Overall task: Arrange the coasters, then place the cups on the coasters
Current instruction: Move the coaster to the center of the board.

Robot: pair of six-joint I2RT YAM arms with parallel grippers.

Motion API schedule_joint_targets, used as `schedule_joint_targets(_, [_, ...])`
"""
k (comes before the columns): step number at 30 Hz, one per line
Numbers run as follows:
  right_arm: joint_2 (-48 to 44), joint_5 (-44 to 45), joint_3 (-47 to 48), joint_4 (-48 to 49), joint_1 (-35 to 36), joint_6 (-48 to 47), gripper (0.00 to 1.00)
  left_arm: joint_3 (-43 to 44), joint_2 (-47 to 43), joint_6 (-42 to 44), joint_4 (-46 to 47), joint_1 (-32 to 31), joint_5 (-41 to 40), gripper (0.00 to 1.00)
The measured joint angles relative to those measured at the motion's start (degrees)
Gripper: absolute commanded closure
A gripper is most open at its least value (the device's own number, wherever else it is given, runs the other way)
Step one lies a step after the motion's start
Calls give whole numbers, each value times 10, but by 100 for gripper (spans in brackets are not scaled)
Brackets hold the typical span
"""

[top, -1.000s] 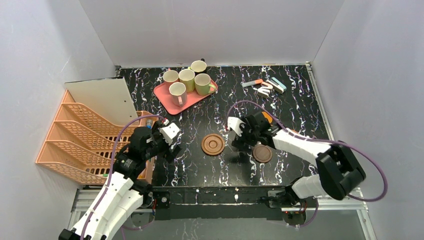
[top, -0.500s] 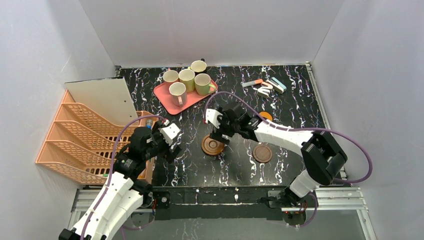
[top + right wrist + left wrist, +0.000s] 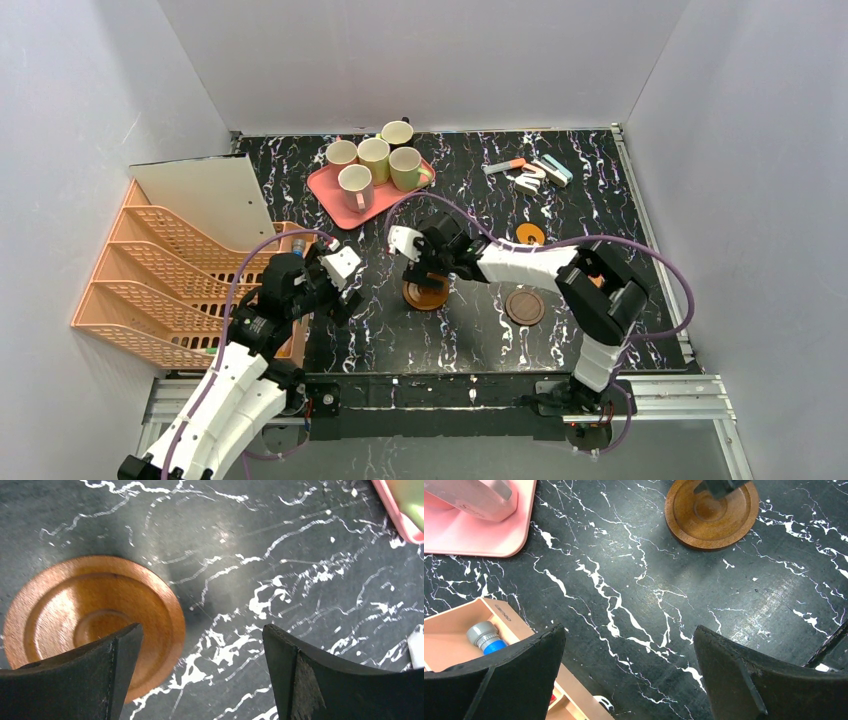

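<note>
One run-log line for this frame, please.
left gripper open, empty | right gripper open, above brown coaster | cups not yet on coasters

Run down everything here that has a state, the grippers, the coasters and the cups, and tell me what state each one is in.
left gripper, open, empty.
right gripper, open, one finger over the ringed coaster, gripping nothing.
ringed coaster, flat, bare.
dark coaster, flat, bare.
orange coaster, flat, bare.
cups, upright, grouped at the pink tray, none on a coaster.
</note>
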Motion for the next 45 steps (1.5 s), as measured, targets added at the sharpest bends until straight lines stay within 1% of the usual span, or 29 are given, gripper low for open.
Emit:
schedule_joint_targets(7, [52,16,44,1,40,1,1,-2,-3,0,0,0,0,2])
schedule_joint_targets(13, [73,32,70,4,73,3,1,-3,-3,0,0,0,0,2])
schedule_joint_targets(20, [106,38,115,-6,103,44,1,-6,-11,0,1,0,0,2])
schedule_joint_targets(22, [111,51,120,-5,108,54,1,-7,-13,0,0,0,0,2])
schedule_joint_targets(26, [112,106,116,14,115,61,1,-7,-13,0,0,0,0,2])
schedule_joint_targets(29, [103,116,108,14,111,59,1,-7,-15,0,0,0,0,2])
schedule_joint_targets(34, [26,66,88,-59,78,48,1,-7,-17,0,0,0,0,2])
schedule_joint_targets(38, [-82,-34,88,-128,7,43,1,-7,-17,0,0,0,0,2])
schedule_joint_targets(40, [-141,-66,79,-144,-43,33,1,-7,-18,0,0,0,0,2])
schedule_joint_targets(42, [-198,-78,52,-146,-80,24,1,-7,-18,0,0,0,0,2])
schedule_joint_targets(45, [-242,-116,9,-152,-83,17,1,-7,-17,0,0,0,0,2])
